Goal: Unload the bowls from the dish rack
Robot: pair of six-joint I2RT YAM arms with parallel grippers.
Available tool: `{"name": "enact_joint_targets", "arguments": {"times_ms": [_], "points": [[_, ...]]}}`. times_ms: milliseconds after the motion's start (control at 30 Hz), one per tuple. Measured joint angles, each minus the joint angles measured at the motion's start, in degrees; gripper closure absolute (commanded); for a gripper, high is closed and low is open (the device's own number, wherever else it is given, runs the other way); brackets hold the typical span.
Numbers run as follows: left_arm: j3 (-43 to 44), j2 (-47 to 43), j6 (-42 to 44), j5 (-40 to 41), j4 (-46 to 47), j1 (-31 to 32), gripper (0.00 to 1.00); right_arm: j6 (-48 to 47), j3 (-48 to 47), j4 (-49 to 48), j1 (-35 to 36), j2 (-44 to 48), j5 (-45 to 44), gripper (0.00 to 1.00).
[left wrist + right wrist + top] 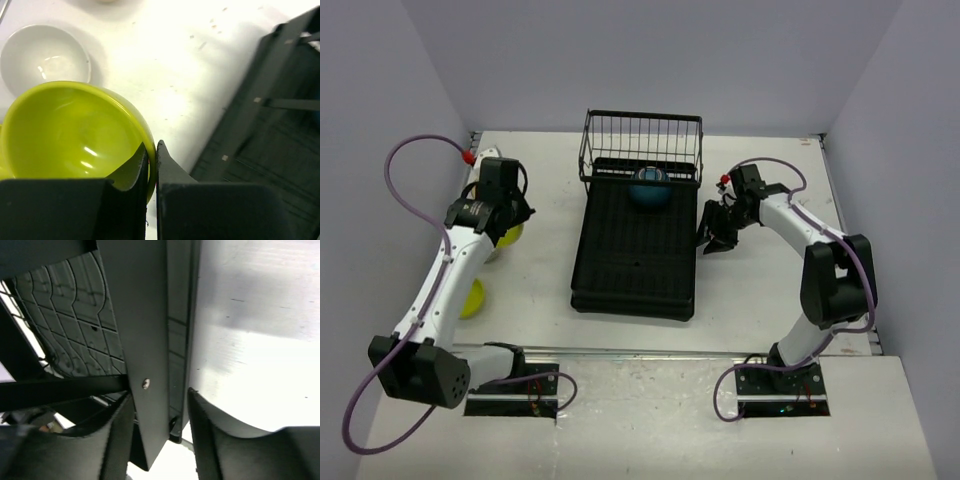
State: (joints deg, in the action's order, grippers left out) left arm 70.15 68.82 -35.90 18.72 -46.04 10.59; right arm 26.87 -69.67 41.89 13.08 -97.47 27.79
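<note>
The black dish rack (638, 250) lies mid-table with its wire basket at the far end. One dark blue bowl (648, 191) sits in it by the basket. My left gripper (506, 222) is left of the rack, shut on the rim of a lime bowl (65, 135), one finger inside and one outside. A cream bowl (45, 57) sits on the table just beyond it. A second lime bowl (472, 298) rests on the table nearer the arm bases. My right gripper (716, 232) is partly open over the rack's right side wall (155, 340).
The rack's left edge (280, 120) lies close to the right of the held lime bowl. Another pale bowl (488, 156) shows at the far left corner, partly behind the left arm. Walls close in the table at left, right and back.
</note>
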Motion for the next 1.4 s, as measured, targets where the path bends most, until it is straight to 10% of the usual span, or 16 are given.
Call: {"name": "enact_joint_targets", "arguments": {"times_ms": [467,1400], "points": [[0.17,15.61,9.99,-5.27,4.94,-9.01,1.00,-0.92,-1.38,2.01,-1.51,13.70,-5.73,0.41],[-15.32,3.23,12.50,-1.44,0.15,-29.33,1.00,-2.45,-12.68,10.16,-1.53,17.84,-7.80,0.39]]}}
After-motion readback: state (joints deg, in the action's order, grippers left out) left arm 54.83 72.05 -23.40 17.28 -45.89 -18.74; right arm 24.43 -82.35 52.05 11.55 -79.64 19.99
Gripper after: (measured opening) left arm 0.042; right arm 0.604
